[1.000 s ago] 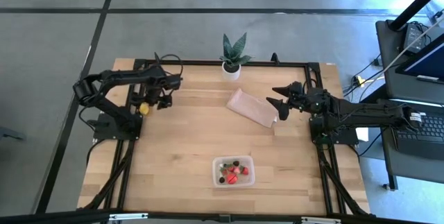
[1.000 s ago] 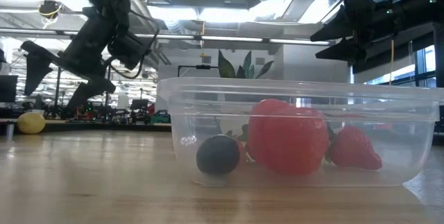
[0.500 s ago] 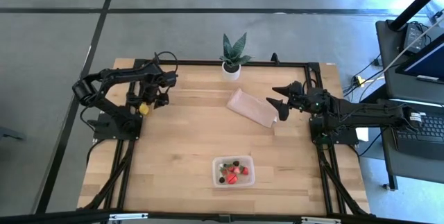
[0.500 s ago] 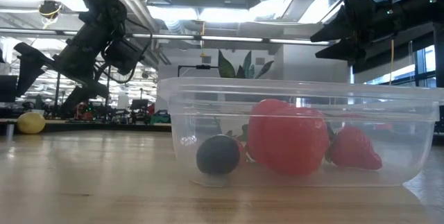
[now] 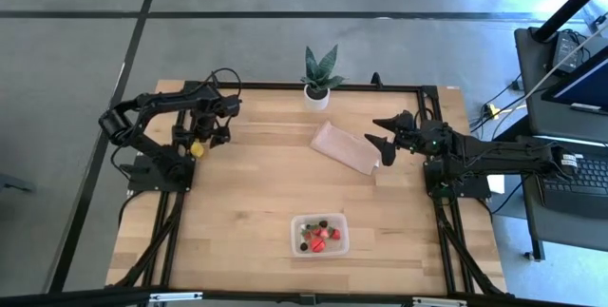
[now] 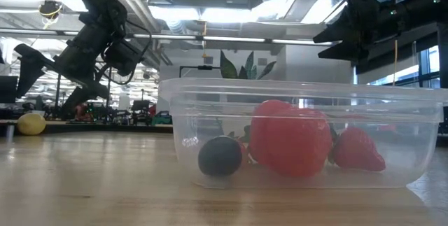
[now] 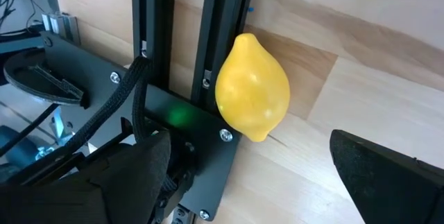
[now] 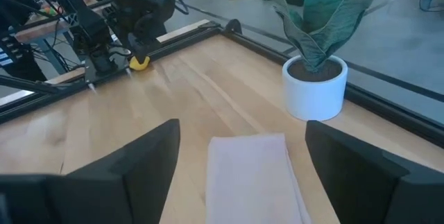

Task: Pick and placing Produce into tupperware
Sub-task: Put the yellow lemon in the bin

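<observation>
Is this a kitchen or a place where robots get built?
Most likely a robot lab or workshop: exposed ceiling pipes, a framed wooden table with two robot arms, and a laptop beside it.

Wooden table point(image 5: 247, 202) with a black metal frame point(image 5: 285, 86) running round its edge. At the far side there's a green potted plant point(image 5: 317, 75) in a white pot, and just in front of it a flat tan sheet point(image 5: 345, 148) lying at an angle on the wood. Off to the right, beyond the table, sits a dark desk point(image 5: 560, 107) with some cables and gear on it.
</observation>
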